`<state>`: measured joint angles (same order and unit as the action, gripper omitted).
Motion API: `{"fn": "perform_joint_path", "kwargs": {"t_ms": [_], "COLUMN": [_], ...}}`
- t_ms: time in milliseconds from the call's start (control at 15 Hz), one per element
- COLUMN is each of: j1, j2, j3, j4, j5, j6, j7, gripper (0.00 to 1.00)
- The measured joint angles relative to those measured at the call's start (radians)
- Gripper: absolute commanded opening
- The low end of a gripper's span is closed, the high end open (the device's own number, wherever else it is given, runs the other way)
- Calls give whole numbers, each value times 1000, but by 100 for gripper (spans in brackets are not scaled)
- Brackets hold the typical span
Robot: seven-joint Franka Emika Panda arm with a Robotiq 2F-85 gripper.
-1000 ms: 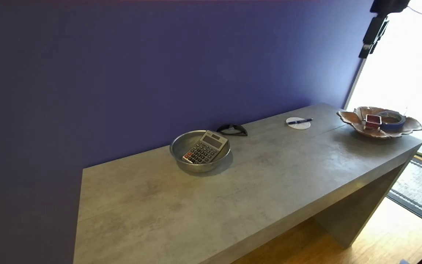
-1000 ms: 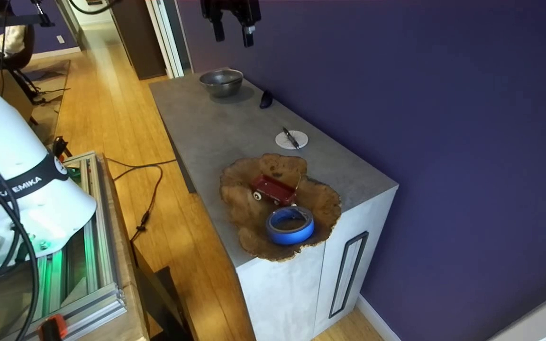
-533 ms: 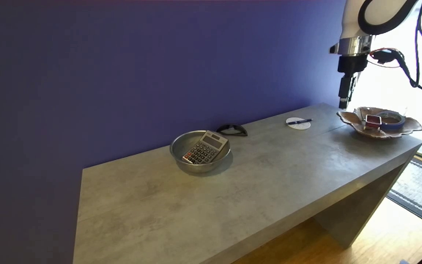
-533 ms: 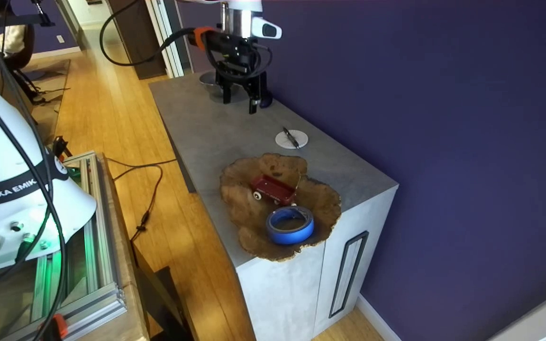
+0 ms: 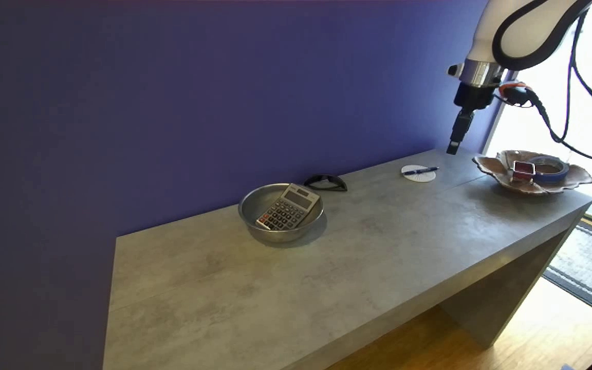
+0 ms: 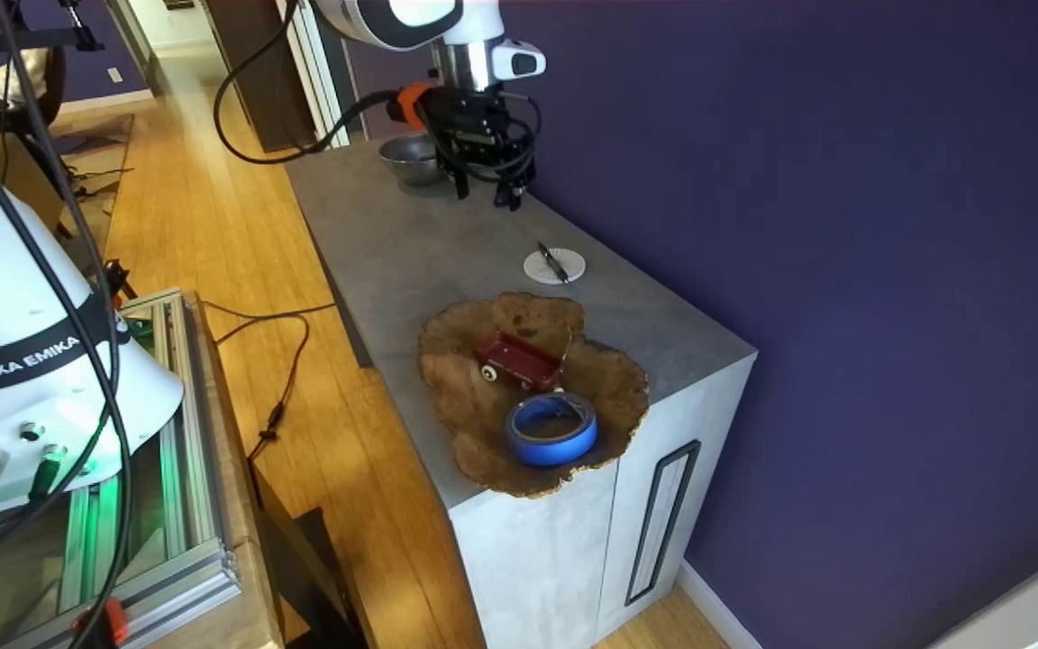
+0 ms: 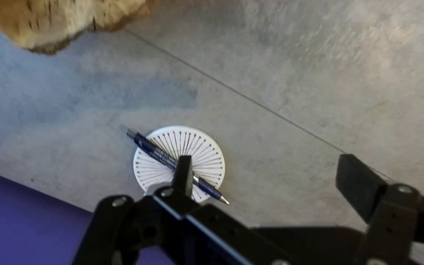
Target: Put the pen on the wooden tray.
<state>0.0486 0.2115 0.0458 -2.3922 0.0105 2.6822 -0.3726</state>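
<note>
The pen (image 5: 421, 170) is thin and dark blue and lies across a small white disc on the table. It also shows in an exterior view (image 6: 552, 262) and in the wrist view (image 7: 156, 152), where one finger hides part of it. The wooden tray (image 6: 465, 401) is a brown dish with an uneven rim at the table's end; it also shows in an exterior view (image 5: 490, 165), and its edge in the wrist view (image 7: 68, 20). My gripper (image 7: 265, 162) is open and empty. It hangs above the table near the pen in both exterior views (image 5: 452, 149) (image 6: 488, 200).
The tray holds a red toy wagon (image 6: 521, 361) and a blue tape roll (image 6: 551, 451). A metal bowl (image 5: 280, 235) holds a calculator (image 5: 288, 206). A curved black object (image 5: 327, 181) lies beside the bowl. A purple wall (image 5: 275, 92) runs along the table's back edge.
My gripper has come down from high above the table, then shifted sideways toward the wall and tilted a little. The pen, disc and tray have not moved.
</note>
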Motion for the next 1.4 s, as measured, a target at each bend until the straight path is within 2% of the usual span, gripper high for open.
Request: {"fn": "perform_joint_path", "kwargs": {"t_ms": [133,267,467,600,1133,1333,1400], "j1": [-47,-114,-207,-235,-205,-206,-206], "j2": [89,178,273,293,393,437,448], "j3": [57,120,192,214,139,137,137], "j4": [16,55,127,151,249,303,317], "j5": [83,104,107,108,0,-1,-1], "j6": [106,141,152,152,151,151,151], "j7": [-138,-234,-292,-305,-288,-287,-286], "gripper": [100,100,100,100,100,90,72]}}
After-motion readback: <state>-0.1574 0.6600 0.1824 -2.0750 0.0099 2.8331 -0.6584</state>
